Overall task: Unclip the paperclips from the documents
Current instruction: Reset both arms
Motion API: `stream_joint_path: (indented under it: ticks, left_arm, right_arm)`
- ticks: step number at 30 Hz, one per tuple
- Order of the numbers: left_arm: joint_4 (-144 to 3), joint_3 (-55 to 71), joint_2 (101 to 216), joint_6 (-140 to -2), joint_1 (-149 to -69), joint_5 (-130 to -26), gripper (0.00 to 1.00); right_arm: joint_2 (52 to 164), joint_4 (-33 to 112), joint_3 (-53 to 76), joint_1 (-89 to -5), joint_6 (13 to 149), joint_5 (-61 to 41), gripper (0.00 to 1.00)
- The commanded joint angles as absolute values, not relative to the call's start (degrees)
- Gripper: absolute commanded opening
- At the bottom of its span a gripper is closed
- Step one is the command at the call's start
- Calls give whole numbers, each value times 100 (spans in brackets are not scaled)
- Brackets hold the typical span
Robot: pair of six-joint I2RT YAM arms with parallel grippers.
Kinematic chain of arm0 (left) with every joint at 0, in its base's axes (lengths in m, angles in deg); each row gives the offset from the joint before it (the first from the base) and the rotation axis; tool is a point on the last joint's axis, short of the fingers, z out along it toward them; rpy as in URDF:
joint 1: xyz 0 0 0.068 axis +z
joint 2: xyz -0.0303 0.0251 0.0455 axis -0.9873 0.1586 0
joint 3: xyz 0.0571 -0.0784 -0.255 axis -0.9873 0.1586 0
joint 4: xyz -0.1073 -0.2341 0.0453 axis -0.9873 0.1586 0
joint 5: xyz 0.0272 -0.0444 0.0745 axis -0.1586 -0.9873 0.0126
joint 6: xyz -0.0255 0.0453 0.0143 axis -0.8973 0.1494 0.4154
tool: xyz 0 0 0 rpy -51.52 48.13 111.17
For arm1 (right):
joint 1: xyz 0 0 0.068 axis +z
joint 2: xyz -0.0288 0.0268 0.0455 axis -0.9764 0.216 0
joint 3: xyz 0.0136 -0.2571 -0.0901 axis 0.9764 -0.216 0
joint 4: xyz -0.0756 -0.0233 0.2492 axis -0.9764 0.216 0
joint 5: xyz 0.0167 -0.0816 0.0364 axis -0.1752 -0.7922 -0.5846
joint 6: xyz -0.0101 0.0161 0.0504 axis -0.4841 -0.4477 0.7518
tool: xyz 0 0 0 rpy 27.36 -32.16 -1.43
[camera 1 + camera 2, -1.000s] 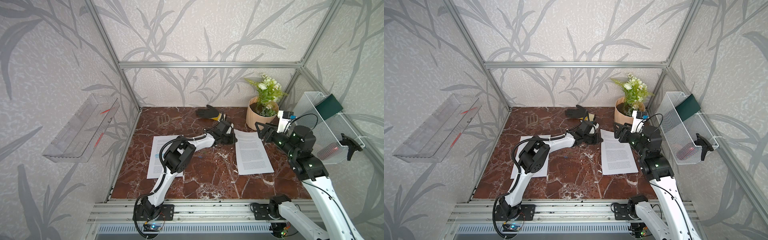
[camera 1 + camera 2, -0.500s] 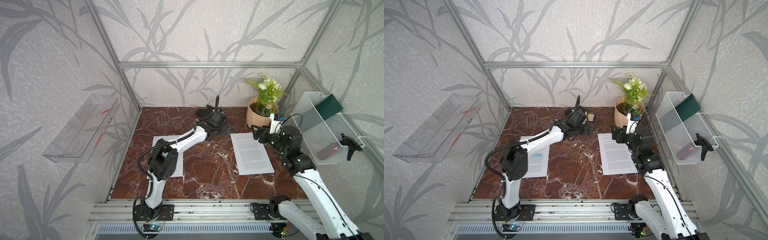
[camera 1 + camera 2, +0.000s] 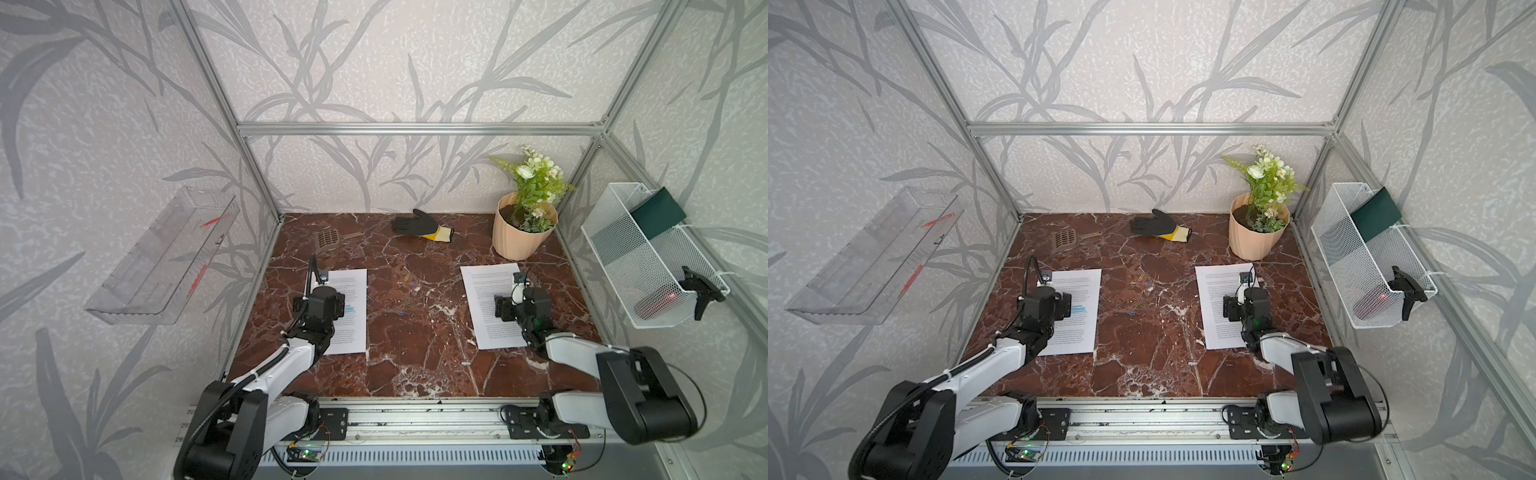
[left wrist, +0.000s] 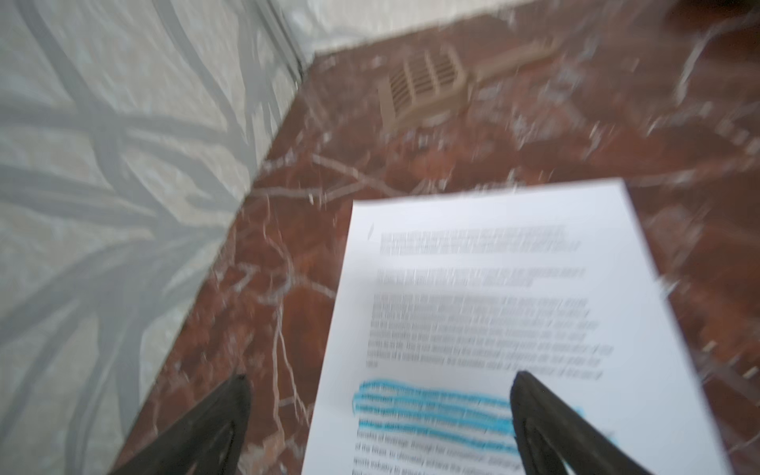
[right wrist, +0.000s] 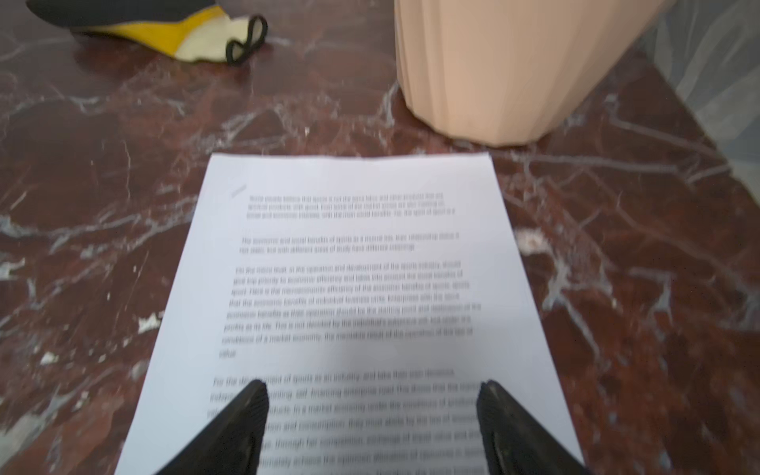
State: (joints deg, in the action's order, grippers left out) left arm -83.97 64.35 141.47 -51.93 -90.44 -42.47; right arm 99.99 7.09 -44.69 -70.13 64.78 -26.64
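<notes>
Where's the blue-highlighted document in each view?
Top view: blue-highlighted document left of centre.
Top view: likewise.
Left wrist: below and ahead of the left end effector.
Right wrist: absent; only the plain document shows.
Landmark: tan slotted scoop beyond its far edge, in all but right wrist.

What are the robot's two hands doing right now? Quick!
Left gripper: open, holding nothing, over the paper with blue lines.
Right gripper: open, holding nothing, over the other paper.

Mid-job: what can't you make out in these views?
- Any clip on the left document or right document: wrist views too blurred.
- Loose paperclips: too small in both top views to count.
- Documents' outer edges: left arm and right arm cover them in both top views.
</notes>
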Motion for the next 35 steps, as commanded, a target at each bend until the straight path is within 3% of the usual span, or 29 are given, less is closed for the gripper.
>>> stream_joint_path:
  ticks: [1, 3, 6, 10, 13, 15, 18, 30, 31, 32, 35]
  left_arm:
    - [-10331, 6483, 14263, -4744, -8705, -5225, 99]
    - [-11069, 6541, 14673, -4859, -8416, -5675, 99]
    - [-10625, 6017, 15024, -5311, -7967, -6558, 99]
    - [-13079, 6473, 16460, -5470, -7979, -6304, 99]
    - [-11164, 5731, 16176, -5630, -7946, -6088, 99]
    - [-12127, 5982, 16455, -5559, -7975, -5970, 99]
    - [-11115, 5710, 16169, -5559, -8033, -5962, 99]
    - [-11134, 5668, 16244, -5641, -7936, -6079, 99]
    - [-11121, 5663, 16240, -5640, -7938, -6096, 99]
    - [-11121, 5665, 16236, -5650, -7923, -6108, 99]
    - [-11192, 5715, 16218, -5624, -7926, -6132, 99]
  right_arm:
    - [10671, -536, -4128, -7119, 6067, -2714, 82]
    - [11134, -1790, -4454, -7124, 6004, -2694, 82]
    - [10981, -1638, -4526, -7119, 5978, -2587, 83]
    - [11064, -1819, -4541, -7102, 5892, -2483, 86]
    - [11079, -1816, -4519, -7102, 5880, -2469, 86]
    - [11076, -1705, -4459, -7093, 5864, -2427, 86]
    - [11074, -1585, -4407, -7093, 5834, -2352, 87]
    - [11075, -1590, -4410, -7093, 5833, -2350, 87]
    - [11075, -1591, -4409, -7093, 5830, -2349, 89]
    - [11075, -1589, -4409, -7093, 5829, -2353, 100]
    - [11075, -1601, -4407, -7091, 5835, -2352, 99]
